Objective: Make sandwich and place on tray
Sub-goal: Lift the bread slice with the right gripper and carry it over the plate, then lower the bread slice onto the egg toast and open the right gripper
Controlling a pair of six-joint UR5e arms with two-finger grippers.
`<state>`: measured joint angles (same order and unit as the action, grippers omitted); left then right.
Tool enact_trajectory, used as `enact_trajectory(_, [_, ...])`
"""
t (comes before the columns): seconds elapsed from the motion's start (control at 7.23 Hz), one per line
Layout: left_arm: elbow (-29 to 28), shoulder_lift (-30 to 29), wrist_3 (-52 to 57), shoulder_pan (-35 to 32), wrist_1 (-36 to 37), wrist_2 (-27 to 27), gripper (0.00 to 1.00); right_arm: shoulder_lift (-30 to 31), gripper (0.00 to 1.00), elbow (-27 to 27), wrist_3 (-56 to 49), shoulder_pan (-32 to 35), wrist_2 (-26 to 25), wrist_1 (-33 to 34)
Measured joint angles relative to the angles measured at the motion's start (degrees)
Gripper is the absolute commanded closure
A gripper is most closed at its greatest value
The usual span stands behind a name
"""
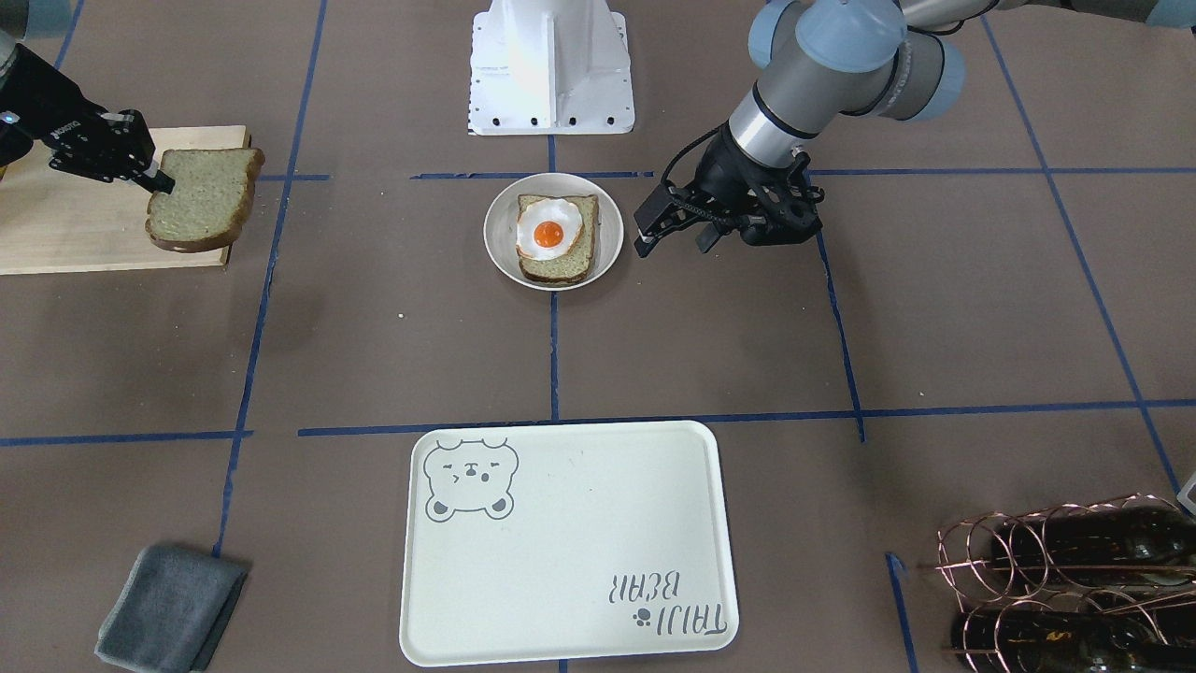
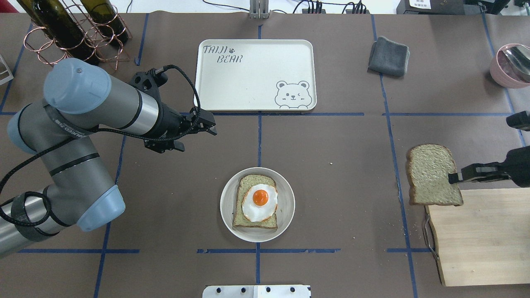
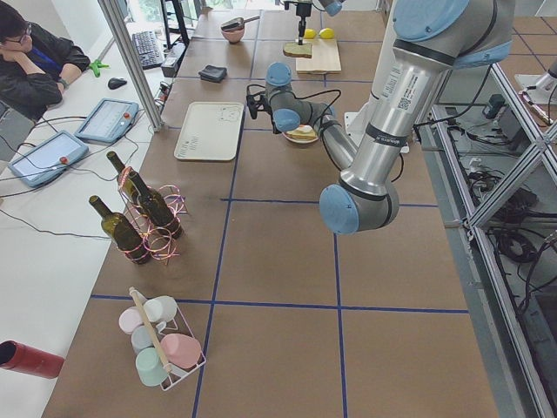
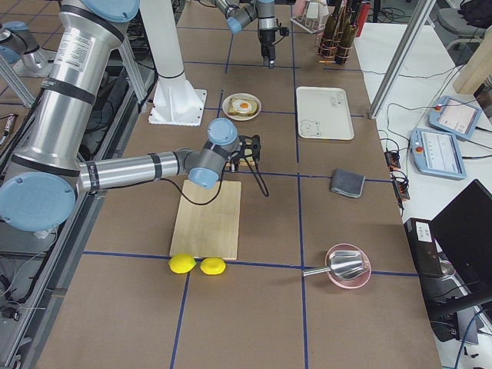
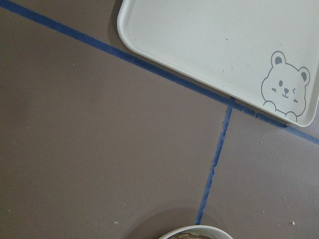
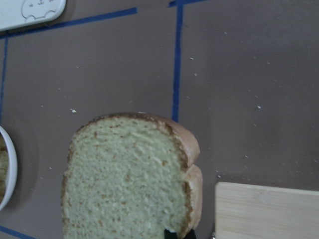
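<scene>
A round off-white plate [image 2: 225,203] [image 1: 495,234] holds a bread slice [image 2: 248,184] with a fried egg [image 2: 259,202] [image 1: 548,229] on top. My right gripper [image 2: 453,178] [image 1: 163,180] is shut on the edge of a second bread slice [image 2: 432,174] [image 1: 201,198] [image 6: 124,179], held level in the air by the corner of the wooden cutting board [image 2: 484,236]. My left gripper [image 2: 212,127] [image 1: 645,238] is open and empty, beside the plate toward the tray. The cream bear tray [image 2: 256,74] [image 1: 570,542] [image 5: 224,45] has nothing on it.
A grey cloth [image 2: 389,56] lies to the right of the tray. A copper rack with wine bottles [image 2: 74,33] stands at the far left. A pink bowl [image 2: 511,64] sits at the far right. Two lemons [image 4: 196,264] lie by the cutting board.
</scene>
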<state>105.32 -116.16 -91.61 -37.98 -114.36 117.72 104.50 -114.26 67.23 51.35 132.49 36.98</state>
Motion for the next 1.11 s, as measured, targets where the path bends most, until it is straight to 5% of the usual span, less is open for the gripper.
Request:
enact_trajectory(0.42, [0.12, 0.07, -0.11, 0.07, -0.14, 0.07, 0.0, -17.48, 1.0, 0.09, 5.83, -6.82, -3.79, 13.5])
enact_trajectory(1.11, [0.1, 0.47, -0.18, 0.19, -0.2, 0.14, 0.0, -37.06, 1.0, 4.66, 10.3, -26.01, -22.6, 28.32])
